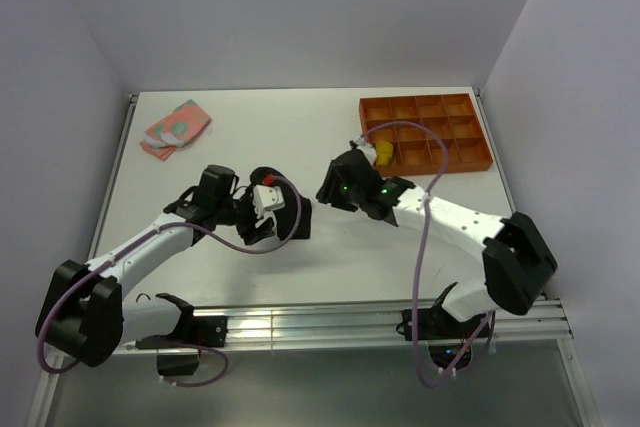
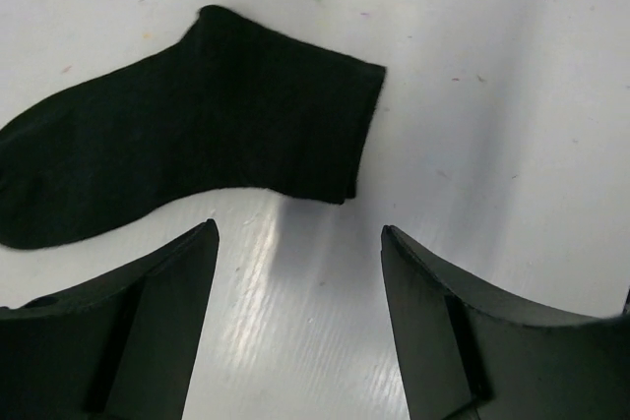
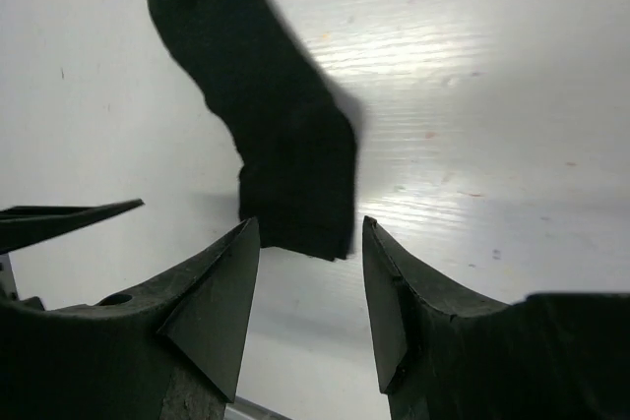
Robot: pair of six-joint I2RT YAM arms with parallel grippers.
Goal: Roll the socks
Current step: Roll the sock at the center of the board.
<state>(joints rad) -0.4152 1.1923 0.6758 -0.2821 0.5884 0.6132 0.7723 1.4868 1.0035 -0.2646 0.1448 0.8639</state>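
While it lies flat on the white counter point(image 1: 300, 117), the black sock point(image 2: 197, 135) has both pincers close by.
Orange tray point(image 1: 465, 152) sits far right, pink sock point(image 1: 175, 127) far left, yellow sock point(image 1: 382, 153) at the tray's near-left corner; left pincer point(image 2: 295, 233) gapes wide, right pincer point(image 3: 310, 228) stands parted, both empty.

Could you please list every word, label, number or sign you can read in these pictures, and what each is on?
None can be read.
The black sock, the pink sock, the yellow sock and the orange tray show no lettering.
The red and white patch at the left wrist is too small to tell.
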